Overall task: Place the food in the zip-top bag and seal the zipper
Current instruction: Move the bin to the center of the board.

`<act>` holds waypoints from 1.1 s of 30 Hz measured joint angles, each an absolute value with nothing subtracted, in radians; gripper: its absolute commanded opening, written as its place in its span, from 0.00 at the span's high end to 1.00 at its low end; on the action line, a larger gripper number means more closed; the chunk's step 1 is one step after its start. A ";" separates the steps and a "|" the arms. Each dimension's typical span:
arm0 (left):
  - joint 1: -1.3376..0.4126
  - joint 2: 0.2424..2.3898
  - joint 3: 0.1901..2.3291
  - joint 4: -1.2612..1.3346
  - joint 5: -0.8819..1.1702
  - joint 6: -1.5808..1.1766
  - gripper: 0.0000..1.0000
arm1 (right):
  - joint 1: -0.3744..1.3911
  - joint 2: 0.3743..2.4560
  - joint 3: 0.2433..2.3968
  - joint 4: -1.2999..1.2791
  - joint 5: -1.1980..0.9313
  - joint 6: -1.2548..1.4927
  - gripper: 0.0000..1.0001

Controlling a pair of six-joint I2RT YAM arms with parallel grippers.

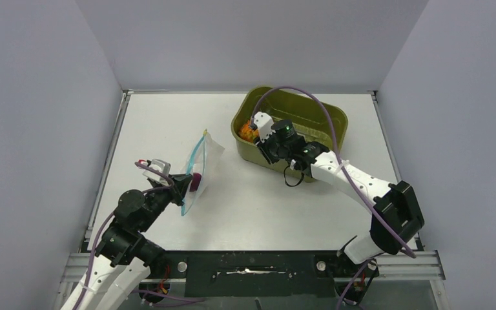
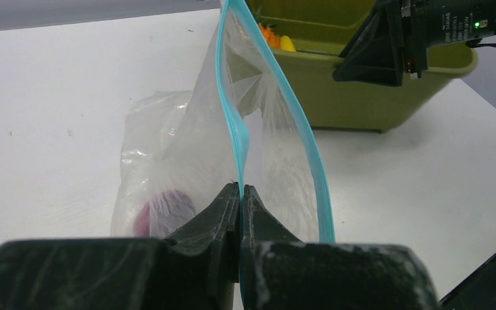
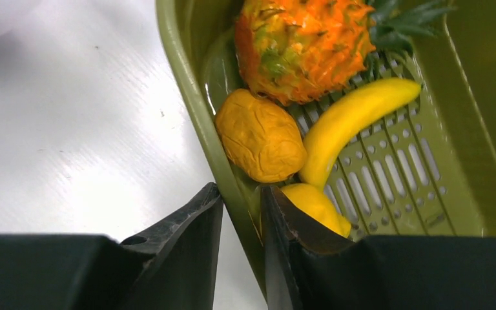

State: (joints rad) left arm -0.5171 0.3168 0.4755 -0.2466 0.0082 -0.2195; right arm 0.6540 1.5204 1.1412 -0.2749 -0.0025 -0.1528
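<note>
With the left gripper (image 2: 240, 189) clamped on the zipper (image 2: 231, 126) of the zip-top bag (image 2: 161, 148) near the left edge of the table (image 1: 161, 123), the right gripper (image 3: 241, 194), jaws narrow astride the wall of the olive basin (image 3: 184, 90), perhaps pinching it, should shift inward onto the yellow piece (image 3: 313, 201) before closing.

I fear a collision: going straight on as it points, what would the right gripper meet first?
Probably the olive basin's wall, between the right gripper's fingers; the inner finger would likely hit the small yellow piece.
</note>
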 measured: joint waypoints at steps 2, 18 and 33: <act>-0.517 0.319 0.476 -0.249 0.002 -0.220 1.00 | 0.672 1.501 1.135 -0.294 0.032 -0.085 0.76; -0.515 0.339 0.476 -0.251 0.001 -0.220 1.00 | 0.772 1.409 1.131 -0.480 0.181 0.258 0.47; -0.515 0.352 0.476 -0.250 0.027 -0.220 1.00 | 0.640 1.314 1.192 -0.452 0.213 0.664 0.23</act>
